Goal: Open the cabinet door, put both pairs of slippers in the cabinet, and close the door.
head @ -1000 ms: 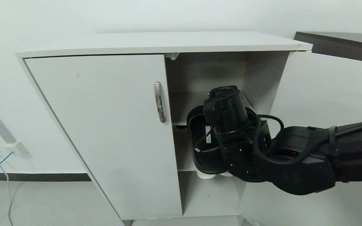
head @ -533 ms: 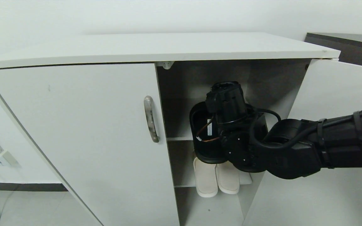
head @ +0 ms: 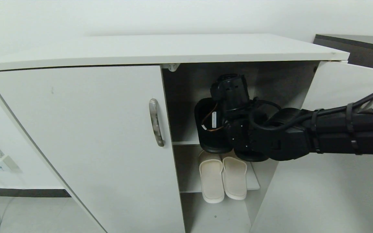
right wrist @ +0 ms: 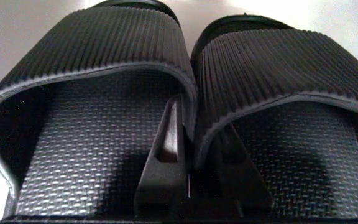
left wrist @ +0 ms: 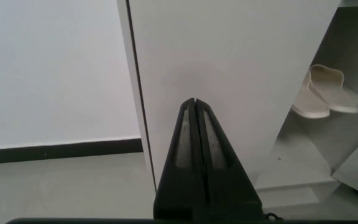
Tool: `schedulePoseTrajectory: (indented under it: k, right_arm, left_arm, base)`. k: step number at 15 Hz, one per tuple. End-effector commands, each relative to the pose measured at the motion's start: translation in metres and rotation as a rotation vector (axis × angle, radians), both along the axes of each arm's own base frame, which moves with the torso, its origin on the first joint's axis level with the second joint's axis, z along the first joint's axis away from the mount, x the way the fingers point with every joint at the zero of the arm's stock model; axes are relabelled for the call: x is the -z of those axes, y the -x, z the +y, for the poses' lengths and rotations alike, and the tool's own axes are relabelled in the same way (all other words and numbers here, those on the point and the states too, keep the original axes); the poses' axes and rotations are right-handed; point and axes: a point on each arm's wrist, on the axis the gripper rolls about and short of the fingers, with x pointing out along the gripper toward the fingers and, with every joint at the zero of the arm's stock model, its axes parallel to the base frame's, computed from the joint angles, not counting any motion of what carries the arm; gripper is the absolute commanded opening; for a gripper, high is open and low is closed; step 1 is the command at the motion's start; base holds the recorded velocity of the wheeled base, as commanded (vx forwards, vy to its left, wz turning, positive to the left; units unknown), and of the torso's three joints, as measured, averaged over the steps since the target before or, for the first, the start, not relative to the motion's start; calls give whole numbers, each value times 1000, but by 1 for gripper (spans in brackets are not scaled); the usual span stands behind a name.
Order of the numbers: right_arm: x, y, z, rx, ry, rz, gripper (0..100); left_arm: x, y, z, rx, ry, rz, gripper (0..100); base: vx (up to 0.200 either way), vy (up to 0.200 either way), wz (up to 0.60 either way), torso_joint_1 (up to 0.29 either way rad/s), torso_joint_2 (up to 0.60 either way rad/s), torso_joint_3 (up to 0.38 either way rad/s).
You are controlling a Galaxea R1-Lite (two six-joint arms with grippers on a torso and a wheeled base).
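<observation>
Now our left gripper hangs closed and empty outside the cabinet. Our right gripper, clamped on the black slippers, holds them over the upper shelf, with the white slippers shelved below. Next, we judge: release and withdraw.

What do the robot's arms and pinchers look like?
The right arm is black and chunky with round joints, a black cable strapped along it, and a white label beside orange wires. The left gripper has two black fingers with grey pads.
</observation>
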Motion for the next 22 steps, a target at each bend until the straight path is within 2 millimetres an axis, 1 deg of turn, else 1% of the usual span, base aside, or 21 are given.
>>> schedulePoseTrajectory:
  k: [1,4,8,9,11,12,16,17,19,21,22]
  right_arm:
    - [8,-12,3,16,6,4,0]
    - [14,-21,3,24,31,8,0]
    - [15,-23,2,4,34,15,0]
    - [15,-23,1,4,34,15,100]
    - [15,-22,0,4,34,16,100]
    - [15,-19,0,0,39,22,100]
    - [6,8,-1,-40,38,25,100]
    - [4,11,-1,-44,37,23,100]
    - [-6,32,-8,-65,31,16,100]
    - [-10,43,-12,-77,24,9,100]
    - [-11,60,-16,-105,20,8,100]
  left_arm:
    - [0,0,0,0,0,2,0]
    - [0,0,0,0,2,2,0]
    - [0,0,0,0,2,0,0]
    - [0,0,0,0,2,0,0]
    - [0,0,0,0,2,0,0]
    - [0,0,0,0,2,0,0]
    - [0,0,0,0,2,0,0]
    - [0,0,0,0,2,2,0]
    - [0,0,0,0,2,0,0]
    - [0,0,0,0,0,0,0]
    - [0,0,0,0,2,0,0]
  base:
    - [0,0,0,0,0,0]
    - [0,0,0,0,0,0]
    - [0,0,0,0,0,0]
    - [0,0,0,0,0,0]
    - [0,0,0,0,0,0]
    - [0,0,0,0,0,0]
    - [0,0,0,0,0,0]
    - [0,0,0,0,0,0]
    - [0,0,0,0,0,0]
    - [0,0,0,0,0,0]
    - [0,0,0,0,0,0]
